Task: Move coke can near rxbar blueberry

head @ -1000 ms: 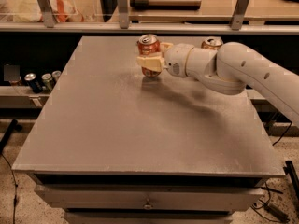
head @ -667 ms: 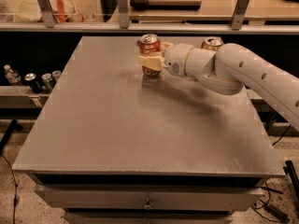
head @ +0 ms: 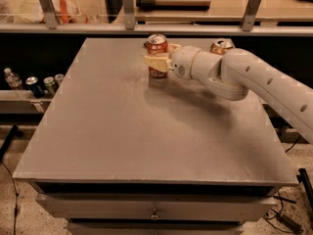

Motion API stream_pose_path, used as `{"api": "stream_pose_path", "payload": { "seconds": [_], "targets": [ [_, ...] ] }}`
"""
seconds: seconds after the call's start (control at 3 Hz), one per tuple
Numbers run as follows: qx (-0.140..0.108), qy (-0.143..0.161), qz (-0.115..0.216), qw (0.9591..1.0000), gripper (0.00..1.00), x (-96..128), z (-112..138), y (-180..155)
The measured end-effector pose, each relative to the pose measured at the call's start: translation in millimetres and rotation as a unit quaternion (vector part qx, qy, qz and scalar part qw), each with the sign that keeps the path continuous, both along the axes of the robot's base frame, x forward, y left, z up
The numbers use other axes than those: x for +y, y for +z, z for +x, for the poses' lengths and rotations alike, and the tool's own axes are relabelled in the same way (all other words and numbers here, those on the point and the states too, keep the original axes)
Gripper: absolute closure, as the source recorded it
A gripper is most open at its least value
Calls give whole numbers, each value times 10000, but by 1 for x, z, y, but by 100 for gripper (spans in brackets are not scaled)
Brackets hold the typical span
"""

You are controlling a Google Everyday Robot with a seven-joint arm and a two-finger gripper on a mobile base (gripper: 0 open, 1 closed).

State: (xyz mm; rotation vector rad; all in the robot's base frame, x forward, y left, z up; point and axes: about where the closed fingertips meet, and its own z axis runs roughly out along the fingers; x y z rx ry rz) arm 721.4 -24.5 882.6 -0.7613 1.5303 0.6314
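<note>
The coke can [head: 157, 44], red-orange with a silver top, stands upright near the far edge of the grey table [head: 122, 131]. My gripper [head: 161, 60] reaches in from the right and is closed around the can's lower half. One cream finger [head: 155, 61] crosses its front and the other is behind it. The can's base is at or just above the tabletop. A small dark shape [head: 146, 45] shows just behind the can on its left; I cannot tell whether it is the rxbar blueberry.
A tan/gold can [head: 221, 46] stands at the far right of the table, just behind my arm [head: 244, 77]. Bottles and cans [head: 36, 84] sit on a low shelf to the left. A rail with posts [head: 127, 13] runs behind the table.
The gripper and the coke can have shifted very slightly to the right; otherwise nothing has visibly changed.
</note>
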Motion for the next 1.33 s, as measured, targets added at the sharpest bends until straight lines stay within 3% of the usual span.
{"api": "stream_pose_path", "payload": {
  "seconds": [1.33],
  "targets": [
    [-142,-410,-174,9989,100,-3,32,14]
  ]
}}
